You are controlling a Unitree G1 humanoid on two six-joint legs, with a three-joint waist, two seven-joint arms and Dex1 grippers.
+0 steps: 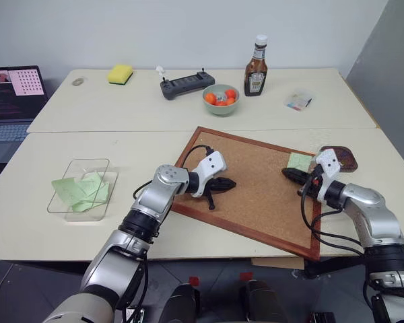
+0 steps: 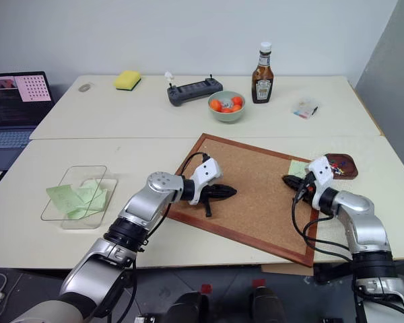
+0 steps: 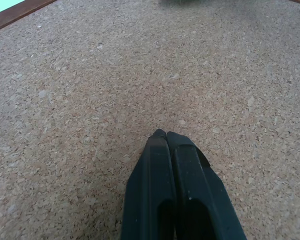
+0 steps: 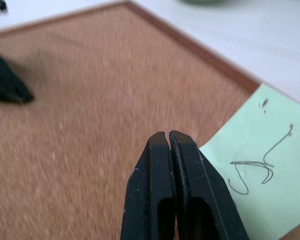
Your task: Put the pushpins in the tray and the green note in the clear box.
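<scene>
Tools (image 1: 227, 183) closed, low over corkboard (image 1: 256, 182)

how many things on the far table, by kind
sponge: 1
controller: 1
bowl of oranges: 1
sauce bottle: 1
clear packet: 1
total: 5

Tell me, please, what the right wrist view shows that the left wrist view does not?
Right wrist view: the green note with dark pen marks, lying on the corkboard beside its wooden frame, behind the shut right claw. Left wrist view: the shut left claw over bare cork. Both share the corkboard surface and closed black fingers.
</scene>
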